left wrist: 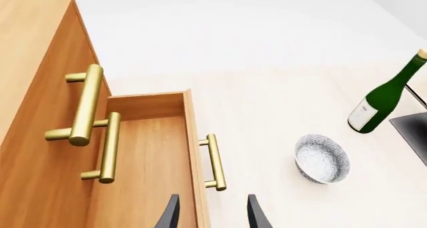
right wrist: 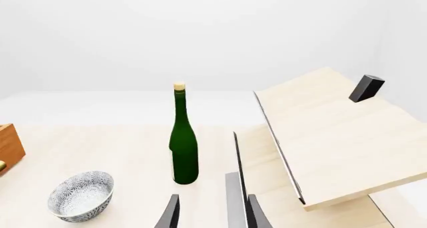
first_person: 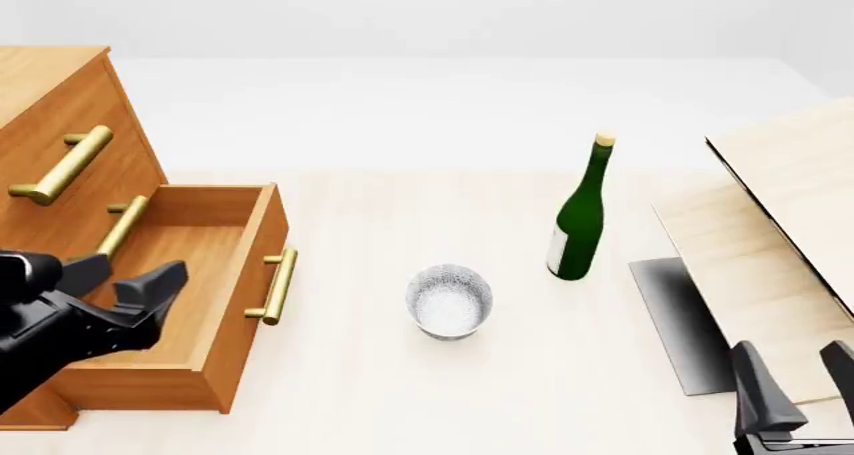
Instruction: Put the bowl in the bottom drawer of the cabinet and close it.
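The speckled white bowl (first_person: 450, 300) (left wrist: 322, 158) (right wrist: 81, 195) stands upright on the table, between the cabinet and the bottle. The orange-brown cabinet (first_person: 54, 115) (left wrist: 33, 52) stands at the left. Its bottom drawer (first_person: 200, 275) (left wrist: 150, 153) is pulled out and holds nothing; its brass handle (first_person: 274, 285) (left wrist: 213, 161) faces the bowl. My left gripper (first_person: 127, 280) (left wrist: 210, 215) hangs open over the drawer, holding nothing. At the front right, my right gripper (first_person: 794, 375) (right wrist: 210, 213) is open too, well away from the bowl.
A green bottle (first_person: 581, 210) (right wrist: 183, 143) (left wrist: 383, 97) stands upright right of the bowl. Pale light-wood boards (first_person: 781, 215) (right wrist: 333, 133) on a dark base (first_person: 674, 320) fill the right side. Two upper drawers with brass handles (first_person: 60, 165) are shut.
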